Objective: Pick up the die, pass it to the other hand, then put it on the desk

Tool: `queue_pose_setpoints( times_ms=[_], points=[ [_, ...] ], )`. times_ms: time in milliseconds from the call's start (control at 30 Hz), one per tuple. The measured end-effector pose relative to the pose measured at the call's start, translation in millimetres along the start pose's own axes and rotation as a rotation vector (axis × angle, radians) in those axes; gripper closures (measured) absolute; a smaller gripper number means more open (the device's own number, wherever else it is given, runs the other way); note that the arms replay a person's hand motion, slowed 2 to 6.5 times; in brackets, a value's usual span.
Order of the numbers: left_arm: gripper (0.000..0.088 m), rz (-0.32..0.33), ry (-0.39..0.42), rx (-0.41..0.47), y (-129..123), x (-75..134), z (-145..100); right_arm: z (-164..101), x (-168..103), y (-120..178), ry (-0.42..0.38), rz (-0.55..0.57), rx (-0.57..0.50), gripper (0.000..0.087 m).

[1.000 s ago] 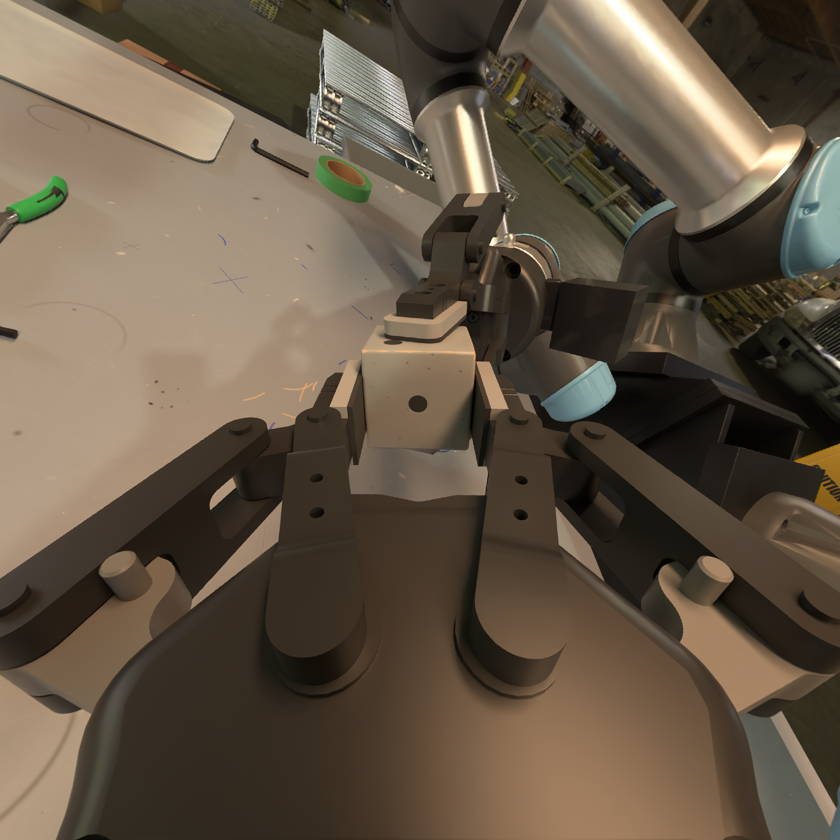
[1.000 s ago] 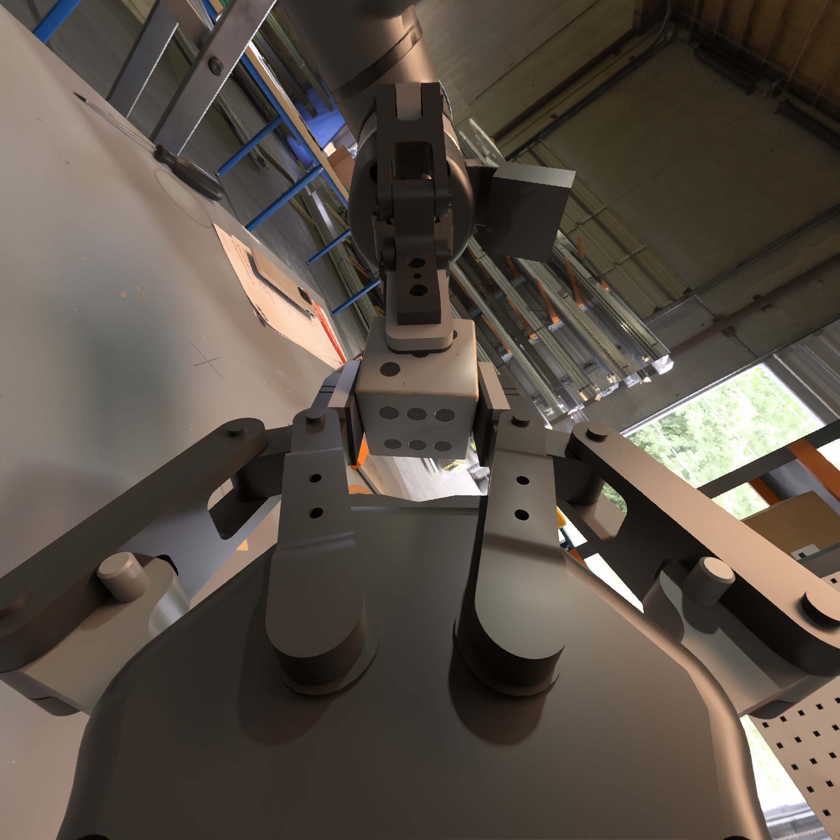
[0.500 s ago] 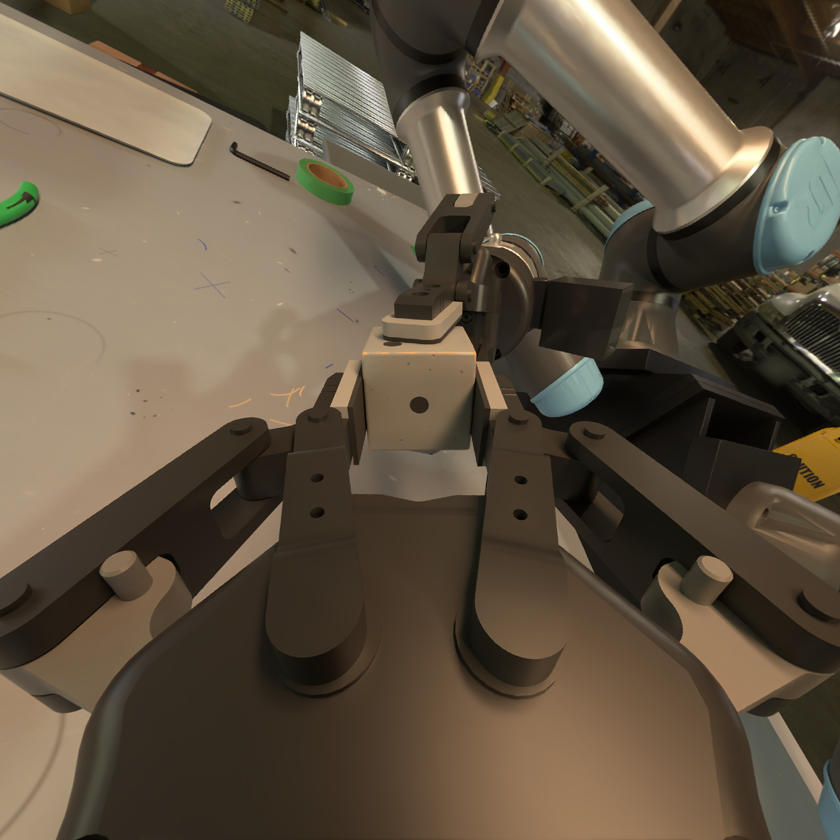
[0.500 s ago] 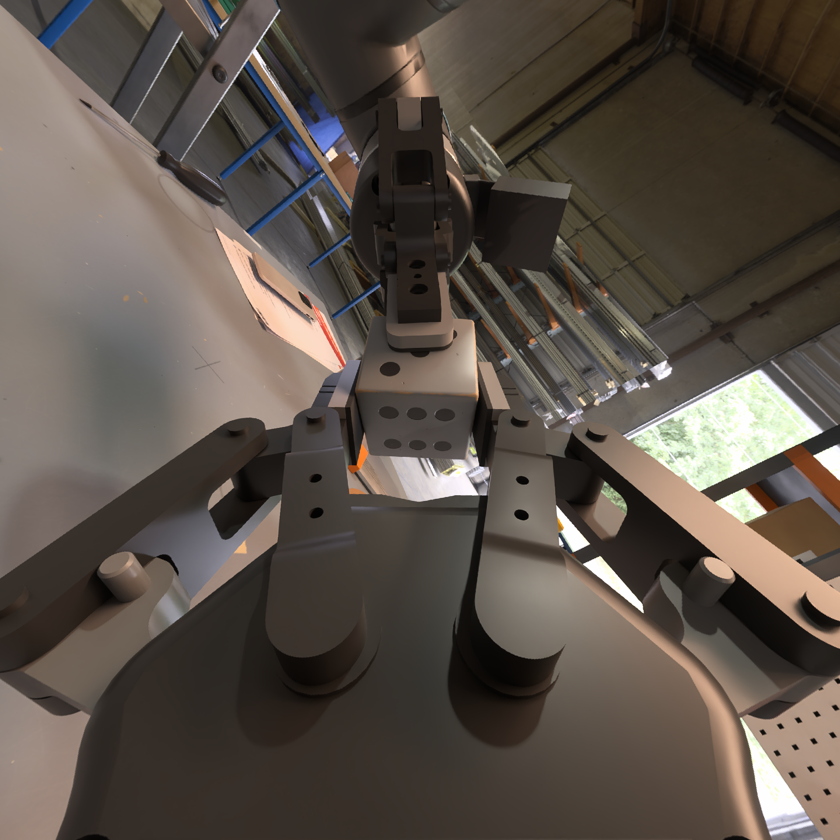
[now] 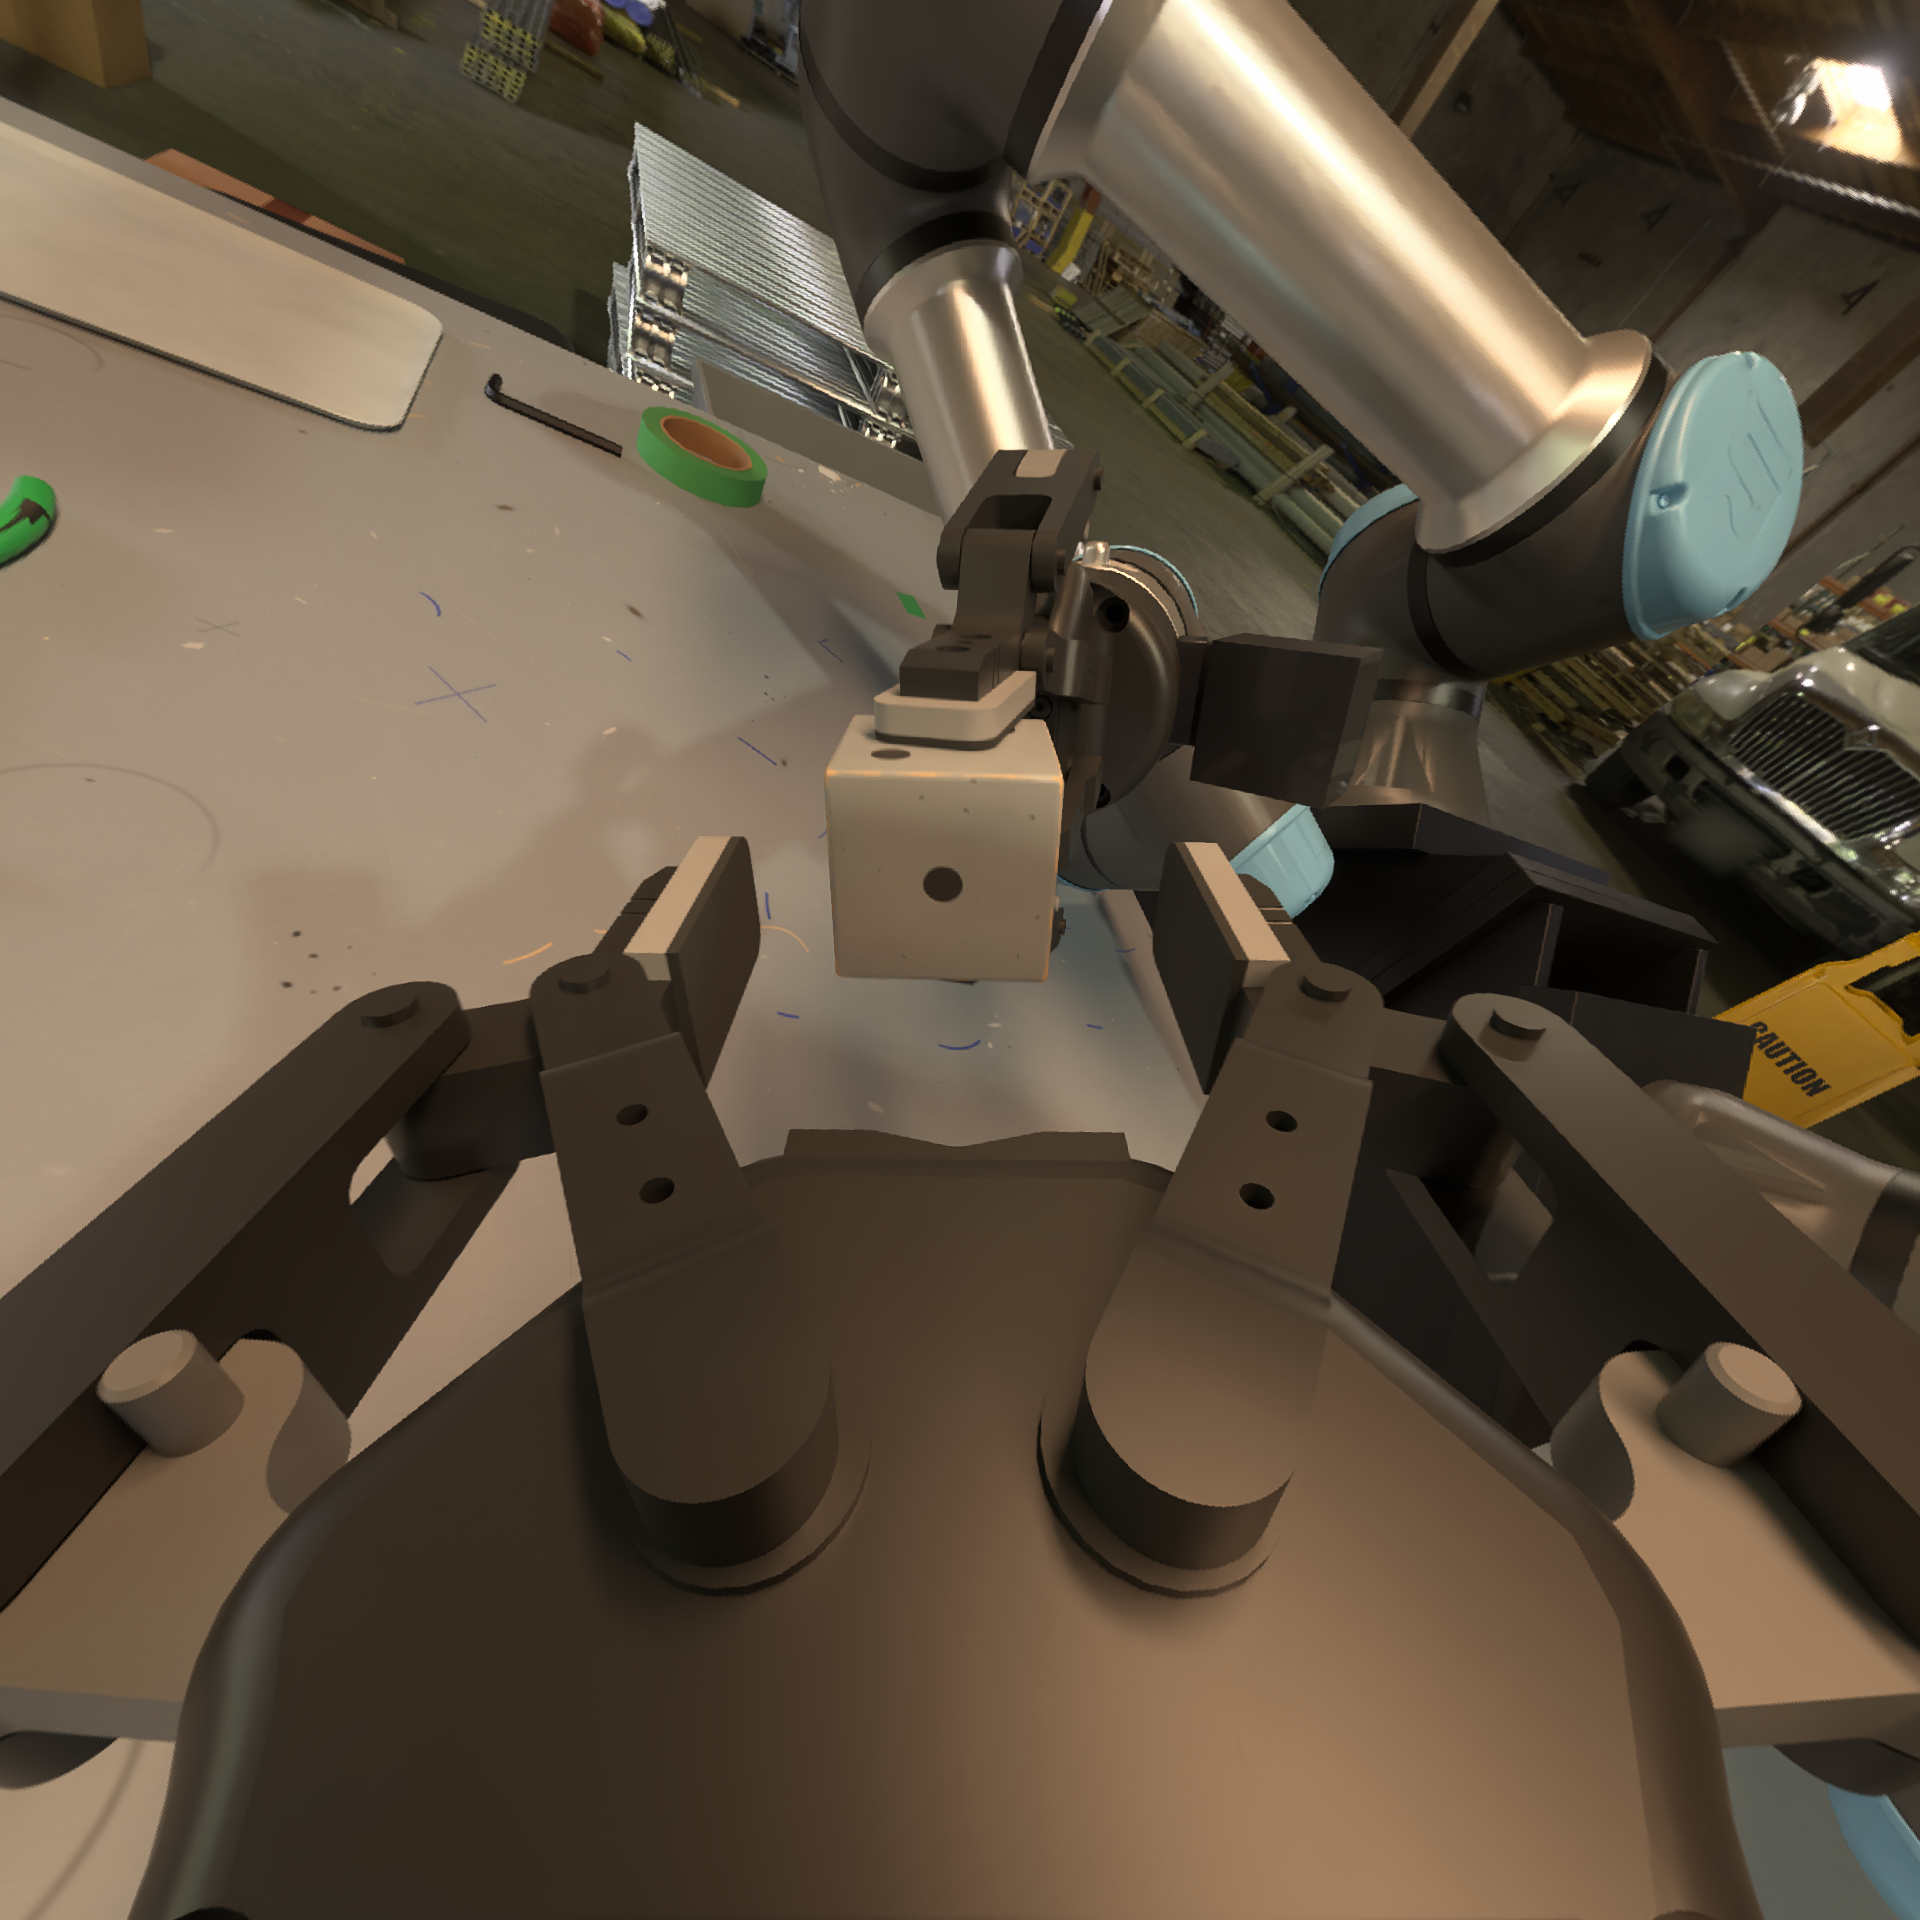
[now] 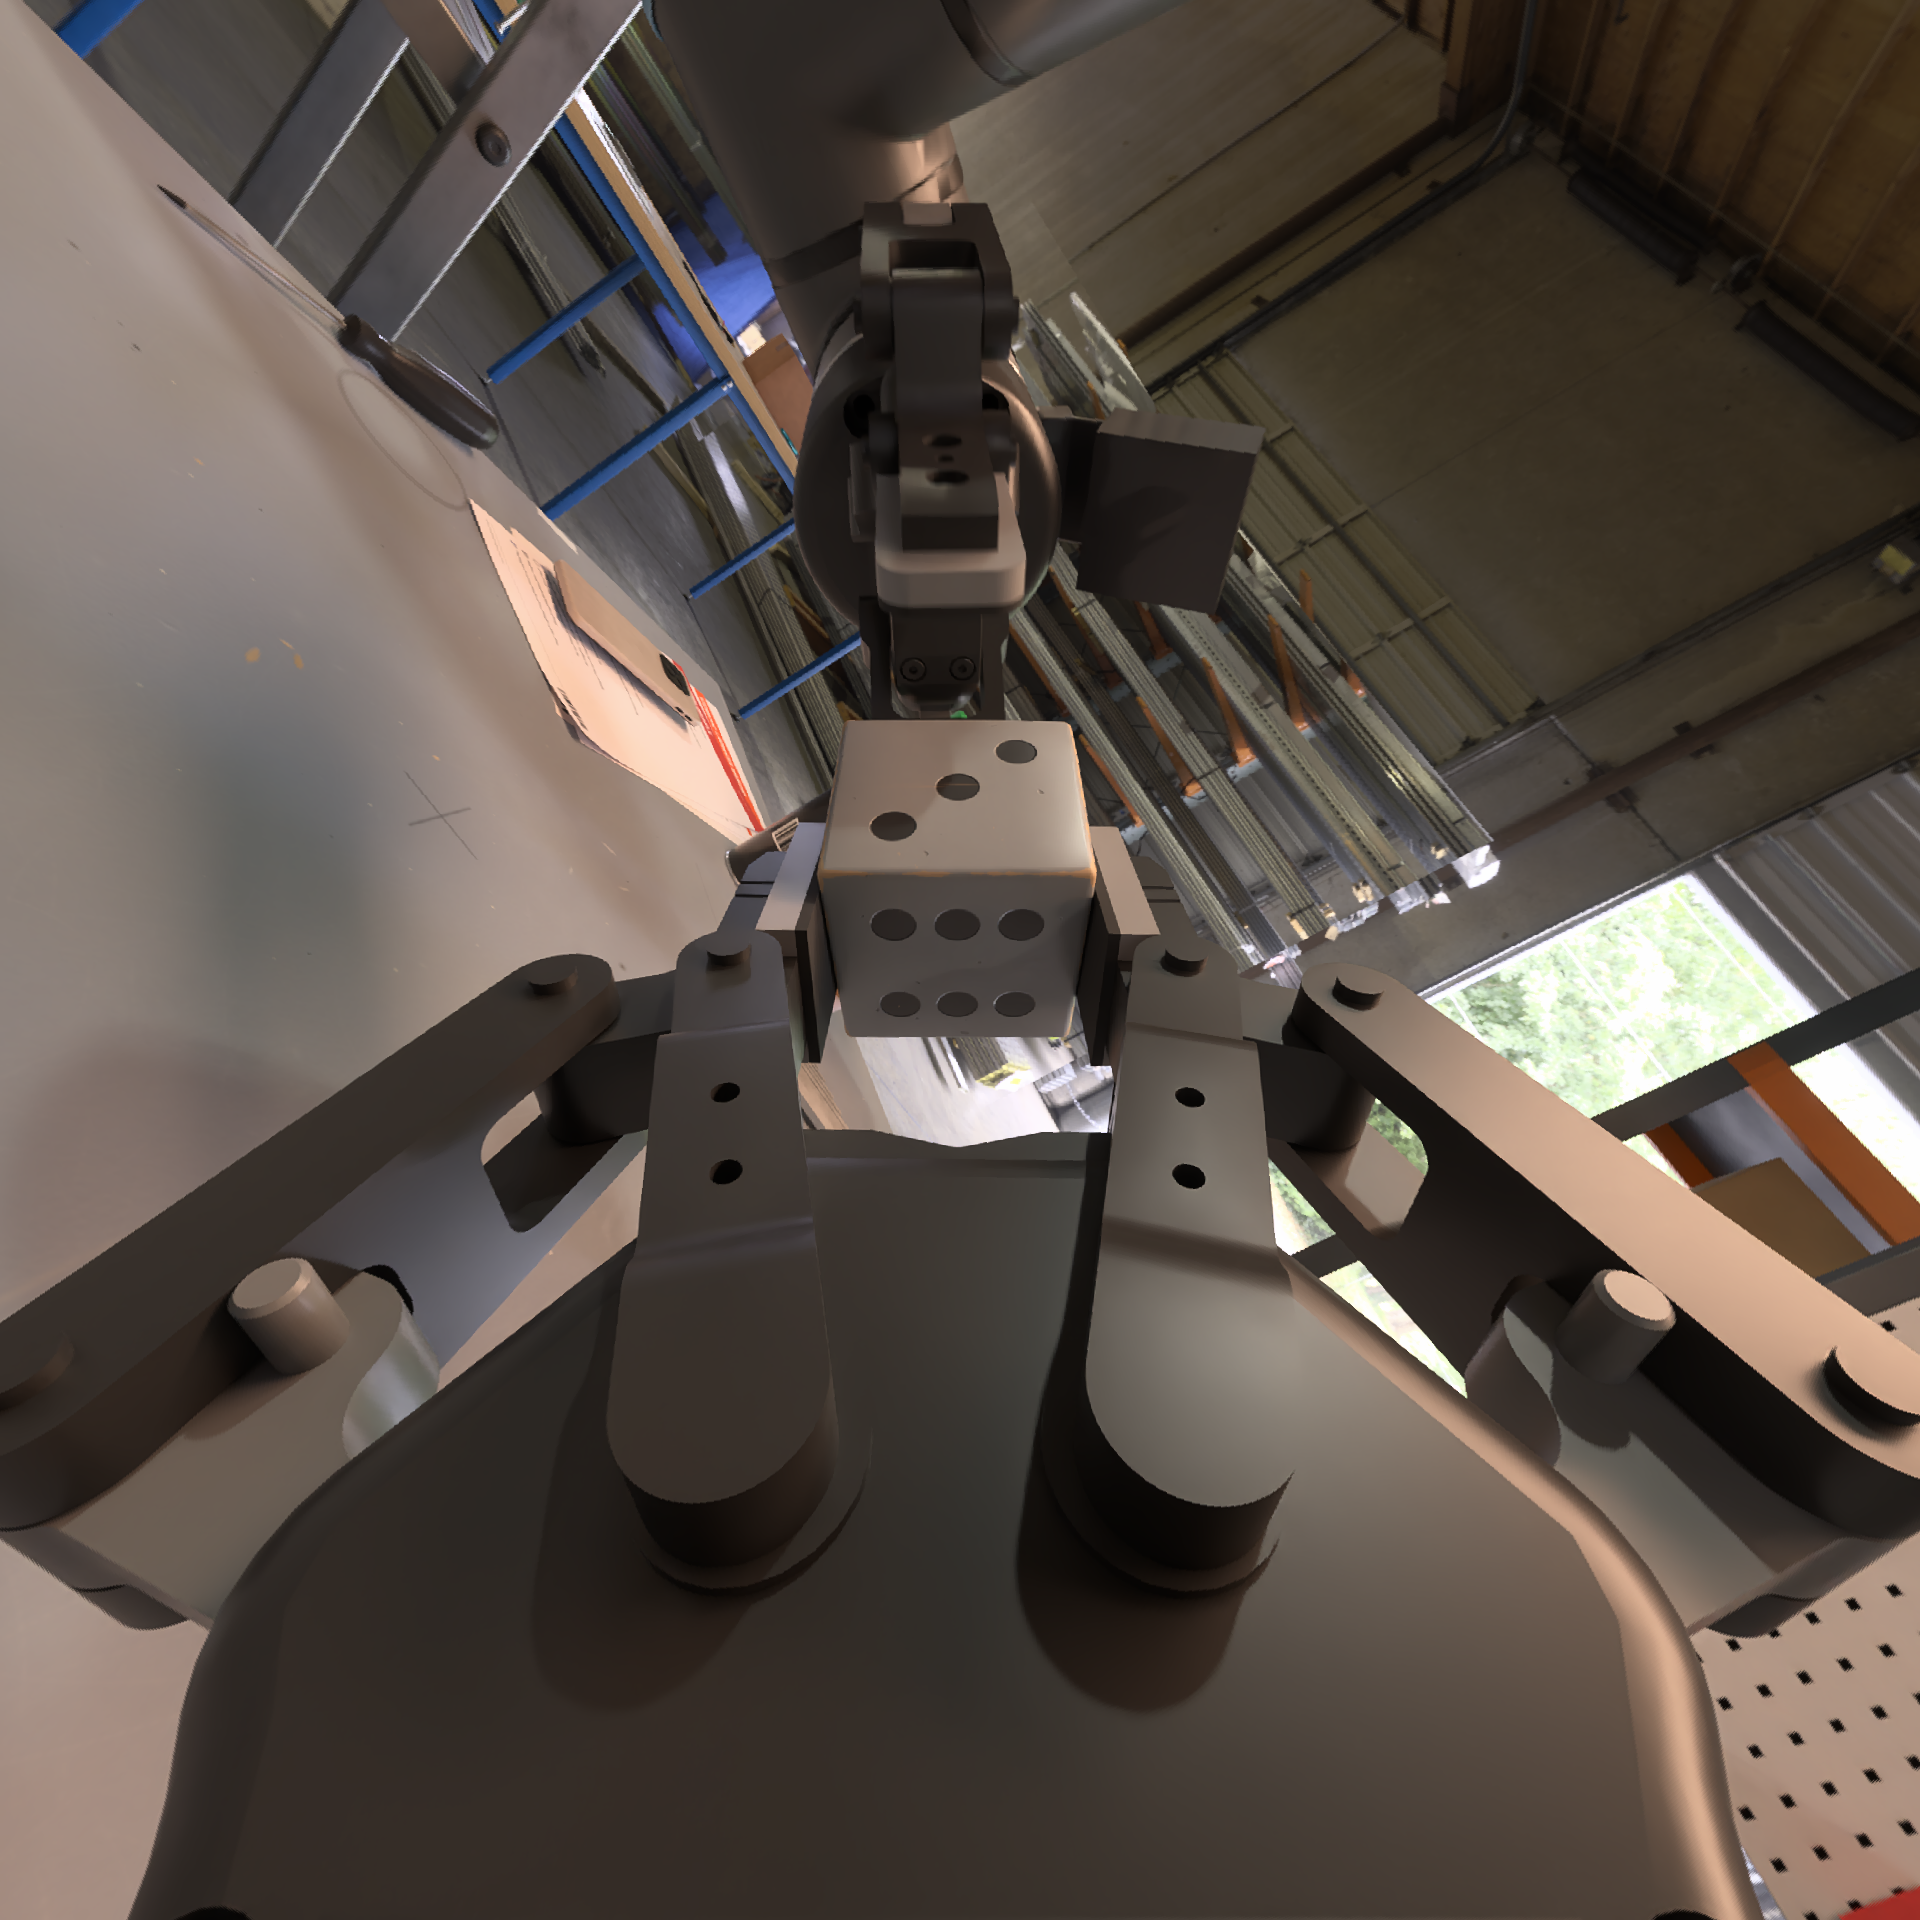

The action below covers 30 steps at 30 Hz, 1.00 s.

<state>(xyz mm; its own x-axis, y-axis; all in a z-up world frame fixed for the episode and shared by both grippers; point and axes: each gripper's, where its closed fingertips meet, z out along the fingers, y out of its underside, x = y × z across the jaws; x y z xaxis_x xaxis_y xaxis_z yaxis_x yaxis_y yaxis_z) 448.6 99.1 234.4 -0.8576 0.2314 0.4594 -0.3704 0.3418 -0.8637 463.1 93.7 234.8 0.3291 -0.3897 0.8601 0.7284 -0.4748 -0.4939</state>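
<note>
The off-white die (image 5: 940, 883) hangs in the air above the grey desk (image 5: 312, 831). My left gripper (image 5: 956, 909) is open, with a pad on each side of the die and a clear gap to both. My right gripper (image 6: 956, 904) is shut on the die (image 6: 956, 935), gripping its two side faces. In the left wrist view one right finger (image 5: 956, 707) lies on top of the die. In the right wrist view the left gripper (image 6: 940, 561) stands behind and apart from the die.
On the desk lie a green tape roll (image 5: 701, 457), a black hex key (image 5: 551, 416), a green-handled tool (image 5: 21, 514) and a metal plate (image 5: 208, 301). A black box (image 5: 1507, 935) stands at the right. A screwdriver (image 6: 416, 384) and a clipboard (image 6: 623, 644) lie farther off.
My left gripper has opened and let go of the die, and it has drawn back a little. The right gripper keeps its hold on the die.
</note>
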Motion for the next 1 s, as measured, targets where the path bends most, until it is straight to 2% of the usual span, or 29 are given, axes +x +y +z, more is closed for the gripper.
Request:
queue_pose_setpoints(
  times_ms=[233,567,800,1000],
  points=[
    [0.0073,0.017,-0.016,0.027,-7,2,-11,-8,19,3,0.029,-0.04,-0.024,0.049],
    [0.0057,0.08,-0.08,0.073,-18,5,-30,-32,71,19,0.118,-0.065,-0.101,0.049],
    [0.0058,0.123,-0.136,0.089,-23,7,-43,-60,118,44,0.188,0.025,-0.198,0.049],
    [0.0074,0.15,-0.171,0.095,-26,10,-51,-90,152,81,0.228,0.207,-0.327,0.049]
  ],
)
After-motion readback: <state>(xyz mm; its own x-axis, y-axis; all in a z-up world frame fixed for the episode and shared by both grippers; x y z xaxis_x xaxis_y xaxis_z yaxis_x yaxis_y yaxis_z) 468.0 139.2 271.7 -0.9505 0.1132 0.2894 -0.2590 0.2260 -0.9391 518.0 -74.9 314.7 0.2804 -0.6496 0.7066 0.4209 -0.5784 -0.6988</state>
